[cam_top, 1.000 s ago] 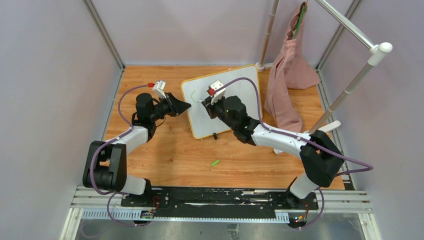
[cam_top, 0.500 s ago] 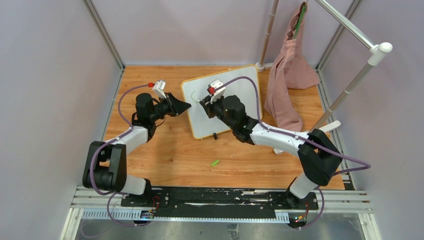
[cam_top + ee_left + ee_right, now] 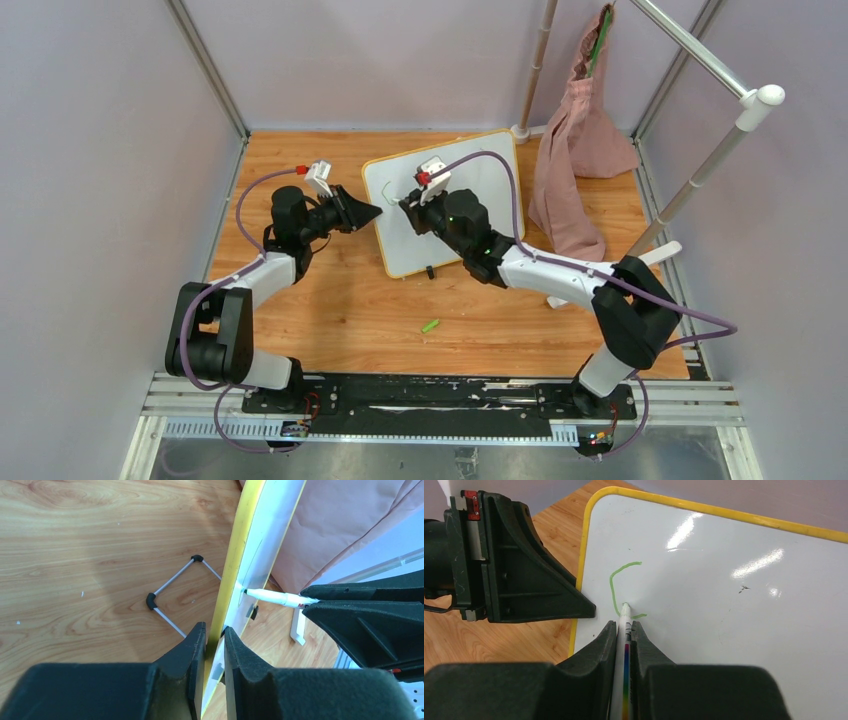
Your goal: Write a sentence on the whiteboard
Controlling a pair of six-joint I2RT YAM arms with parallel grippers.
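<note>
The whiteboard [image 3: 400, 245] stands tilted back on its wire stand [image 3: 172, 587] toward the far edge of the wooden table [image 3: 330, 300], about midway between the table's left and right edges. A curved green stroke [image 3: 616, 587] sits near its left frame, so I judge the writing has barely begun: one partial letter, most of the board bare.

The marker [image 3: 625, 617] has its tip touching the board at the lower end of that stroke. The right gripper [image 3: 624, 625] is clamped on the marker's barrel, fingers tight on both sides. The left gripper [image 3: 214, 630] pinches the board's yellow left edge, one finger in front and one behind, bracing it.

Farther out, a small green piece [image 3: 430, 326], perhaps the marker's cap, lies on the table nearer the front edge, and a pink cloth [image 3: 575, 150] hangs just beside the board's right edge.

The risks lie in pressure and bracing. Too hard a push with the tip could tip the board backward or slide its feet, since only one edge is held. Should the left pinch slip off the thin frame, the strokes would wander. The marker may also twist between the fingers, lifting the tip and leaving gaps. The right arm's cable crosses the board face and could smear fresh ink.
</note>
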